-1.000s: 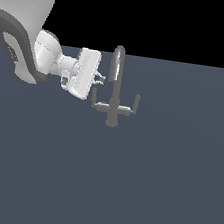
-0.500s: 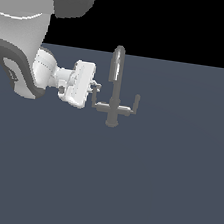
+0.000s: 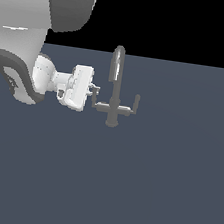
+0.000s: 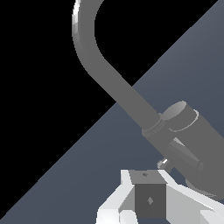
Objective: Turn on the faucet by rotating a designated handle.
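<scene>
In the exterior view the faucet (image 3: 114, 97) stands upright on a flat grey-blue floor (image 3: 123, 186), a little toward the far side of the scene and near the middle from left to right. Its arched spout (image 3: 116, 64) rises above the crossbar, and a short rod stands up at each end: the left rod (image 3: 93, 95) and the right rod (image 3: 136, 102). No container shows in either view.

The arm (image 3: 27, 46) comes in from the exterior view's left, its big white links filling the upper left corner. The wrist lies roughly level, pointing right toward the faucet. The gripper (image 3: 93, 88) sits just beside the left rod, near its upper end. From here I cannot tell whether it touches the rod, nor how far apart the fingers are.

In the wrist view the faucet fills the frame, spout (image 4: 100, 65) curving away and the thick body (image 4: 188, 131) close to the camera. The gripper's white parts (image 4: 148, 197) lie just under it. The finger gap cannot be judged here either.
</scene>
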`<action>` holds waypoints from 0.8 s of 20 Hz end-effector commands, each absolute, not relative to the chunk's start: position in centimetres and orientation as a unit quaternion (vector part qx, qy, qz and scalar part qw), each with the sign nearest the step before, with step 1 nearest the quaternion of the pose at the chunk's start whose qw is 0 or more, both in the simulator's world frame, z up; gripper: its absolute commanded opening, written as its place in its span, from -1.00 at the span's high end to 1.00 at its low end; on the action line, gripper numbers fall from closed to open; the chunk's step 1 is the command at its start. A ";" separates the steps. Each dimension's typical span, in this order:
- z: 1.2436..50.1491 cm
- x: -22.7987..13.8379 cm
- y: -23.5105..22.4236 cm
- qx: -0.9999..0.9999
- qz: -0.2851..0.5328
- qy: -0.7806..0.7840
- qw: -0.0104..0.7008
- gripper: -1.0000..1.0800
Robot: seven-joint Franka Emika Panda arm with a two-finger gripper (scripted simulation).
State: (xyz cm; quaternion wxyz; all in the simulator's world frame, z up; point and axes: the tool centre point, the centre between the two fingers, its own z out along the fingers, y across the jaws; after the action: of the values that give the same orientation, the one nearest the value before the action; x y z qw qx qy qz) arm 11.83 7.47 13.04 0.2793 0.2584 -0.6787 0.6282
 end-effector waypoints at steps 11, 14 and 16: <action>13.4 10.7 7.6 0.259 0.628 -0.678 0.280 1.00; 13.6 10.2 7.6 0.259 0.628 -0.678 0.280 1.00; 13.7 9.9 7.6 0.259 0.628 -0.678 0.280 1.00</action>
State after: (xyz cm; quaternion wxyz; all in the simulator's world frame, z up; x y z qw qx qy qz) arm 10.17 7.59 13.64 0.2797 0.2589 -0.6783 0.6282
